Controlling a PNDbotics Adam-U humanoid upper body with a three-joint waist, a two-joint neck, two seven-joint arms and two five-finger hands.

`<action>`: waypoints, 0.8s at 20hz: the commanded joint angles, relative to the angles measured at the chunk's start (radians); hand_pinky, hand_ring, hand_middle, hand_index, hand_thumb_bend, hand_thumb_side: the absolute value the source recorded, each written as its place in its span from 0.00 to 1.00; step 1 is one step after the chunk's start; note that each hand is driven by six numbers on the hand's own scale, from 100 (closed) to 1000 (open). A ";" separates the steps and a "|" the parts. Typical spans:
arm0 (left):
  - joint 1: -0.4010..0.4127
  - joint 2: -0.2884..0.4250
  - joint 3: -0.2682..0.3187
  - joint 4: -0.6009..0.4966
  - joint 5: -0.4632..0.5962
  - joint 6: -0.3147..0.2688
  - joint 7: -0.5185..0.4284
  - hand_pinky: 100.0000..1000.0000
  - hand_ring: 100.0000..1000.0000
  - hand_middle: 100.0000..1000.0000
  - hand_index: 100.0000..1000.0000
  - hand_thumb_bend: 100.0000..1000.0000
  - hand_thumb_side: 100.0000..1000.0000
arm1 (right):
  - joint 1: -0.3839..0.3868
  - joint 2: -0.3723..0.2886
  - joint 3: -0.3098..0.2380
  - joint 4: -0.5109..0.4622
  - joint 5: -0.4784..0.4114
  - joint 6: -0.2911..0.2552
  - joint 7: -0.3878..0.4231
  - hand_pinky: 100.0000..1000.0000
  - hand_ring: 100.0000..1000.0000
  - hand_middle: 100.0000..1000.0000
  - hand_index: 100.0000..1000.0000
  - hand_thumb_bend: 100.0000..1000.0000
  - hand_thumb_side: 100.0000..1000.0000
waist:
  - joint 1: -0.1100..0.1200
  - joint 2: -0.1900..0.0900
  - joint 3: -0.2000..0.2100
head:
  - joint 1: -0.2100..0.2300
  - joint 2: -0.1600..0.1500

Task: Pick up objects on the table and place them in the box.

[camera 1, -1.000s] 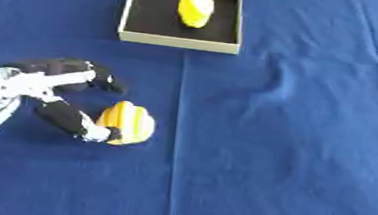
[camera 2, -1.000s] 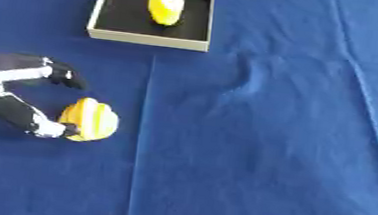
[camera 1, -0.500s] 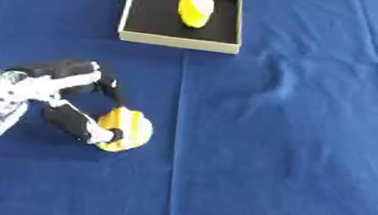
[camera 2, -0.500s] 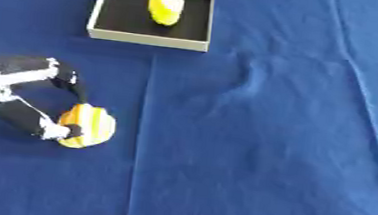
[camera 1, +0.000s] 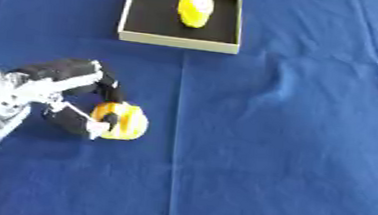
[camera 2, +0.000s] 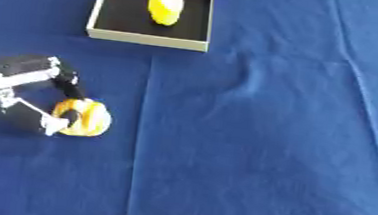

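Note:
A small yellow and orange round object (camera 1: 126, 122) lies on the blue cloth at the left. My left hand (camera 1: 62, 91) comes in from the lower left, with its fingers and thumb curled round that object. At the far middle stands a shallow box (camera 1: 178, 41) with pale walls and a black floor. A yellow oval object (camera 1: 195, 8) lies inside it. A bit of my right hand shows at the upper right edge of the right eye's view.
The blue cloth (camera 1: 294, 140) covers the whole table, with a raised wrinkle (camera 1: 284, 74) to the right of the box and a straight fold line (camera 1: 174, 143) running down the middle.
My left hand has closed in on the yellow and orange object, its fingers and thumb now curled against it. The object has stayed about where it was.

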 commanded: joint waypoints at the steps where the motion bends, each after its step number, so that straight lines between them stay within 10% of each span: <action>1: -0.015 0.007 0.010 -0.024 0.004 0.006 0.007 0.66 0.56 0.46 0.49 0.00 0.00 | -0.010 -0.012 -0.017 0.001 -0.013 -0.006 0.001 0.89 0.94 0.86 0.90 0.00 0.62 | 0.000 -0.026 -0.001 | 0.003 -0.002; 16: -0.112 0.124 0.094 -0.230 0.005 -0.115 0.108 0.64 0.51 0.42 0.44 0.00 0.00 | 0.000 -0.015 -0.016 0.022 -0.025 -0.020 0.008 0.90 0.94 0.86 0.91 0.00 0.69 | 0.012 -0.039 0.000 | -0.010 -0.003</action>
